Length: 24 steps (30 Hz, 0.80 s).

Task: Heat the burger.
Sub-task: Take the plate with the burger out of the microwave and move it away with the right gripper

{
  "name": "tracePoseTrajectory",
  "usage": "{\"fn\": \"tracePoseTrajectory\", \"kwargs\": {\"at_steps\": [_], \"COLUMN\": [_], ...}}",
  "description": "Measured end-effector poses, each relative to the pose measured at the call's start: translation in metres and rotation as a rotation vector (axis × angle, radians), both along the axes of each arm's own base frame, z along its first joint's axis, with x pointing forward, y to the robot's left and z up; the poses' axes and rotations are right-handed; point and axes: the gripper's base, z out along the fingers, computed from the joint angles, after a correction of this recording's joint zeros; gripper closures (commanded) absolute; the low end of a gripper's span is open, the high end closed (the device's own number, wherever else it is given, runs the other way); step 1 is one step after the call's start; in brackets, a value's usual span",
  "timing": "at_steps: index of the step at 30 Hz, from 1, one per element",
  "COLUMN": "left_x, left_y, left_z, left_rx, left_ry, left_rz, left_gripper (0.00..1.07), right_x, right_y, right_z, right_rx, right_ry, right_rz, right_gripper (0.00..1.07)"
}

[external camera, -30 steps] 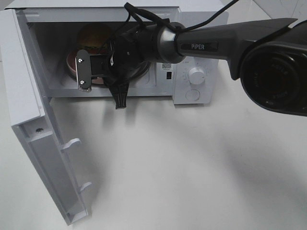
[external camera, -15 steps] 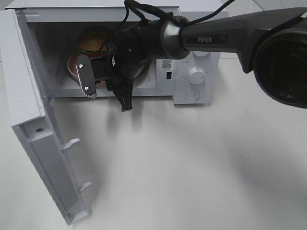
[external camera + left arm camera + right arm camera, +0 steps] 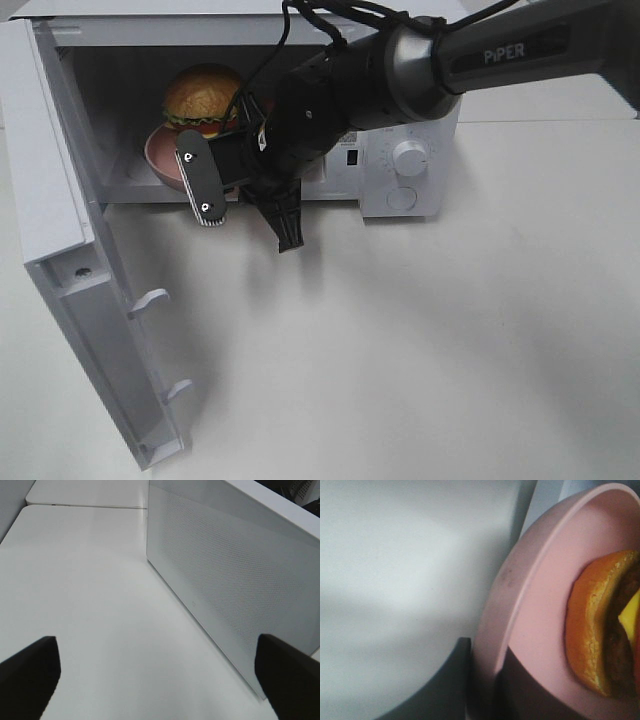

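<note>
**Burger on plate, inside the open microwave**

We see the microwave (image 3: 400, 150) with its door (image 3: 90, 300) swung wide open toward the left of the high view. Inside the cavity sits the pink plate (image 3: 160, 160), and the burger (image 3: 203, 97) rests on it, bun dome up, lettuce frill showing at the edge. Nothing else visible in the cavity.

Right gripper (image 3: 245, 205) hangs at the cavity mouth, just in front of the plate. From its wrist camera we get the plate rim (image 3: 520, 580) and the burger's bun edge (image 3: 590, 630) close up. We read its jaws as closed, or nearly; they pinch the plate rim.

Left gripper (image 3: 160, 680) has both fingers (image 3: 30, 675) spread wide apart, holding nothing, over the white table (image 3: 90, 580) beside the microwave's open door.
</note>
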Motion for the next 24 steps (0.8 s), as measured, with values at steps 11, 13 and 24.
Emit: {"fn": "tracePoseTrajectory", "kwargs": {"at_steps": [11, 13, 24], "left_x": [0.000, 0.000, 0.000], "left_y": [0.000, 0.000, 0.000], "left_z": [0.000, 0.000, 0.000], "left_rx": [0.000, 0.000, 0.000], "left_ry": [0.000, 0.000, 0.000], "left_rz": [0.000, 0.000, 0.000], "left_gripper": [0.09, 0.09, 0.09], "right_x": [-0.040, -0.049, -0.094], "right_y": [-0.016, -0.021, -0.046], "right_z": [0.007, 0.008, 0.014], "right_rx": [0.014, 0.012, 0.021], "right_ry": [-0.012, -0.006, 0.001], "right_rz": [0.056, 0.061, 0.099], "right_gripper": [1.07, 1.07, 1.07]}}
